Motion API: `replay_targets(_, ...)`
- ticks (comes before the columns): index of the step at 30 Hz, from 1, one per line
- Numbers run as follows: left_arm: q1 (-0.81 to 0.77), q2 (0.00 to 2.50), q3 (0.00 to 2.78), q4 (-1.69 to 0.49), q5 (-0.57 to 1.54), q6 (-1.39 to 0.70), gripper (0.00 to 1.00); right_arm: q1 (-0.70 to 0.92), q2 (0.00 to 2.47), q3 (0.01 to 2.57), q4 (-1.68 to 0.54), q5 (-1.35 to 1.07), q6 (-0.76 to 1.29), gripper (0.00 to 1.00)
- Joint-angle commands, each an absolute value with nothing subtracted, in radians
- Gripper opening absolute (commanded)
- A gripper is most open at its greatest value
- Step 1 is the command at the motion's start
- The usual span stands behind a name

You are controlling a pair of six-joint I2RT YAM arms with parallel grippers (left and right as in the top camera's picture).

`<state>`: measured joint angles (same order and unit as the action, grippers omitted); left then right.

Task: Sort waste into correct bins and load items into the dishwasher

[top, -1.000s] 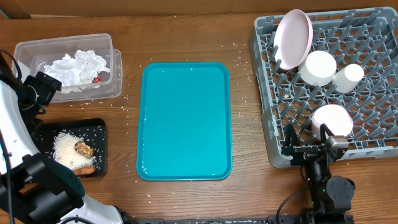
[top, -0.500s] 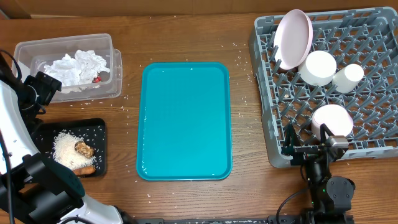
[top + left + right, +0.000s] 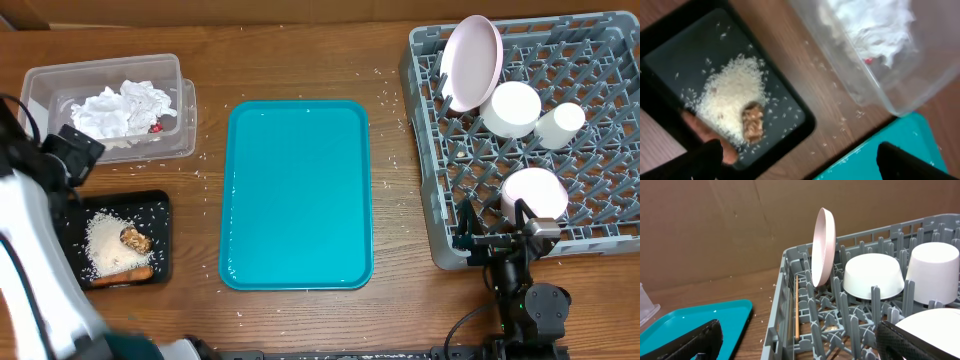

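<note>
A grey dish rack (image 3: pixel 600 170) fills the right of the overhead view, and a teal tray (image 3: pixel 296 195) lies at centre. At upper left a clear tub (image 3: pixel 100 64) holds tissue (image 3: pixel 122 110). Below it a black tray (image 3: pixel 158 245) holds rice (image 3: pixel 105 240), a brown chunk (image 3: pixel 136 240) and a carrot piece (image 3: pixel 125 272). In the rack a plate (image 3: pixel 471 62) stands on edge, with a bowl (image 3: pixel 511 109), a second bowl (image 3: pixel 533 195) and a cup (image 3: pixel 560 125). The left gripper (image 3: pixel 800 165) and right gripper (image 3: pixel 800 345) are both spread wide, grasping nothing.
</note>
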<state>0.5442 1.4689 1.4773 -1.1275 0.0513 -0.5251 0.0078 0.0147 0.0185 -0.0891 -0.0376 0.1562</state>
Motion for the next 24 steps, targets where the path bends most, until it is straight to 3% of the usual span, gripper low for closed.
replay_targets(1, 0.471, 1.242, 1.246, -0.962, 0.075, -0.377, 1.0, 0.004, 0.003, 0.008, -0.081, -0.044, 0.149, 1.0)
replay_targets(7, 0.333, 0.873, 0.849, -0.649, 0.19, -0.087, 1.0, 0.004, 0.003, 0.008, -0.081, -0.044, 0.149, 1.0)
replay_targets(16, 0.3, 0.413, 0.456, -0.457, 0.249, -0.115, 1.0, 0.004, 0.003, 0.008, -0.081, -0.044, 0.149, 1.0)
replay_targets(24, 0.153, 0.197, 0.16, -0.03, 0.143, -0.116, 1.0, 0.004, 0.003, 0.008, -0.081, -0.044, 0.149, 1.0)
